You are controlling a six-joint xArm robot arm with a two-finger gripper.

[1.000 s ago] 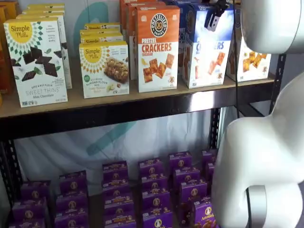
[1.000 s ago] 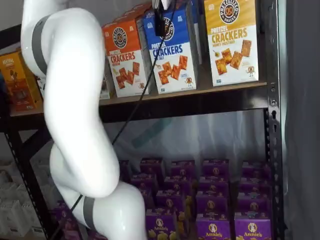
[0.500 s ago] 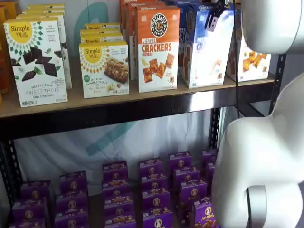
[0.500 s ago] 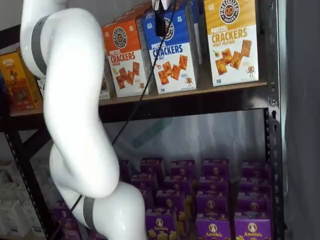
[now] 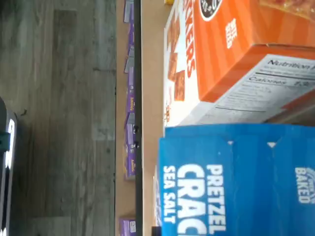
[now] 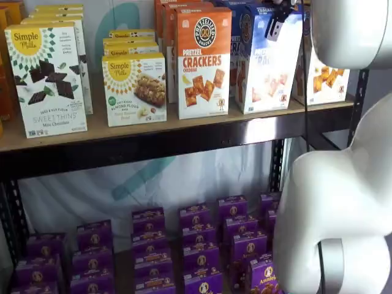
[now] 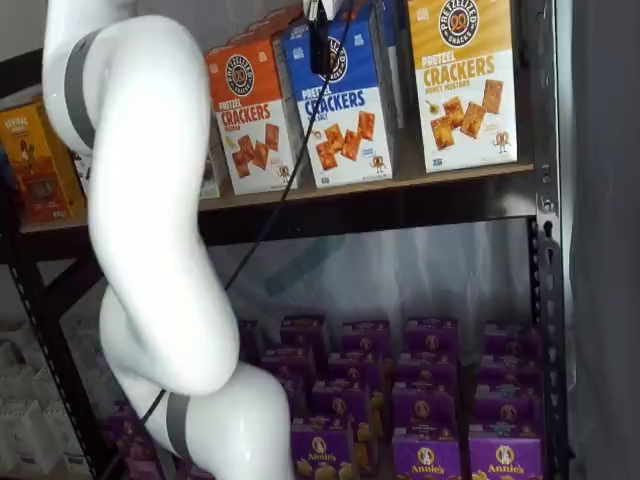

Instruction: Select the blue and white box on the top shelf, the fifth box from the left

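The blue and white box [image 7: 345,95] stands on the top shelf [image 6: 184,125] directly beneath the claw [image 7: 318,45], which appears clenched on its upper edge, though the fingers show poorly. Grasping looks done; next comes drawing it forward, clear of the orange box [image 7: 250,115] close beside and the yellow-and-white box [image 7: 462,80] opposite.

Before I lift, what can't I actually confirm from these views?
- Jaws' contact on the blue and white box: cut off by the top edge in both shelf views; only black fingers show.
- Its front lettering: washed out in a shelf view.
- Gripper: absent from wrist view, which shows the carton's top.
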